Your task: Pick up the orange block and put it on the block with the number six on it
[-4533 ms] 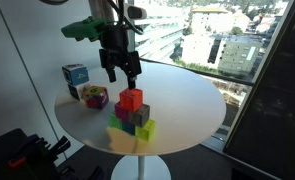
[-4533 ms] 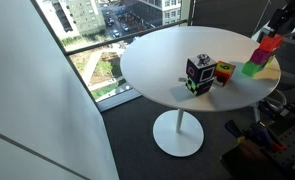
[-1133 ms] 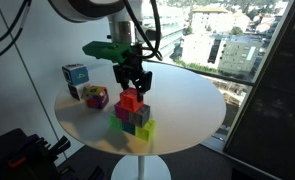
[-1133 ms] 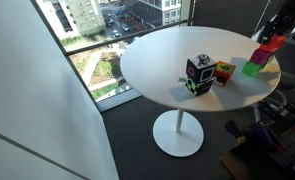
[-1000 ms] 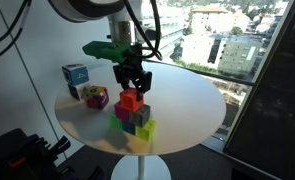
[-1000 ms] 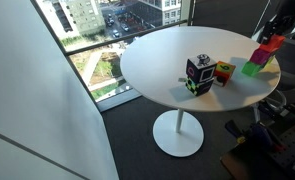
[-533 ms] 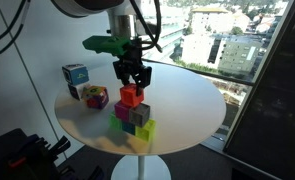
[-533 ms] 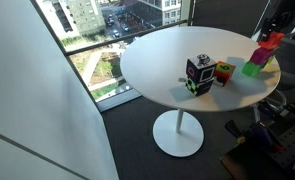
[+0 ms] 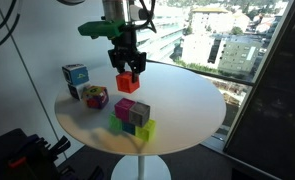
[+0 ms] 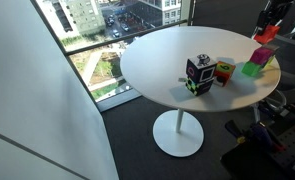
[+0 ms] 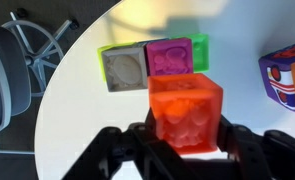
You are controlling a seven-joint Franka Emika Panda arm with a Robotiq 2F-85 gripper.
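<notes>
My gripper (image 9: 127, 72) is shut on the orange block (image 9: 127, 84) and holds it in the air above the white round table (image 9: 187, 100). In the wrist view the orange block (image 11: 186, 108) sits squeezed between the two black fingers (image 11: 135, 142). The block with the number six on it (image 9: 95, 97) is a multicoloured cube that rests on the table left of the gripper, apart from it. It also shows in an exterior view as the multicoloured cube (image 10: 223, 72). At the right edge the orange block (image 10: 264, 35) hangs under the gripper (image 10: 270, 22).
Below the held block stands a cluster of magenta (image 9: 125, 110), grey (image 9: 139, 115) and lime-green cubes (image 9: 144, 130). A teal-blue and white cube (image 9: 75, 76) stands at the table's far left. An office chair (image 11: 17, 70) sits off the table edge.
The gripper has risen with the orange block, lifting it off the top of the cube cluster. The other cubes have not moved.
</notes>
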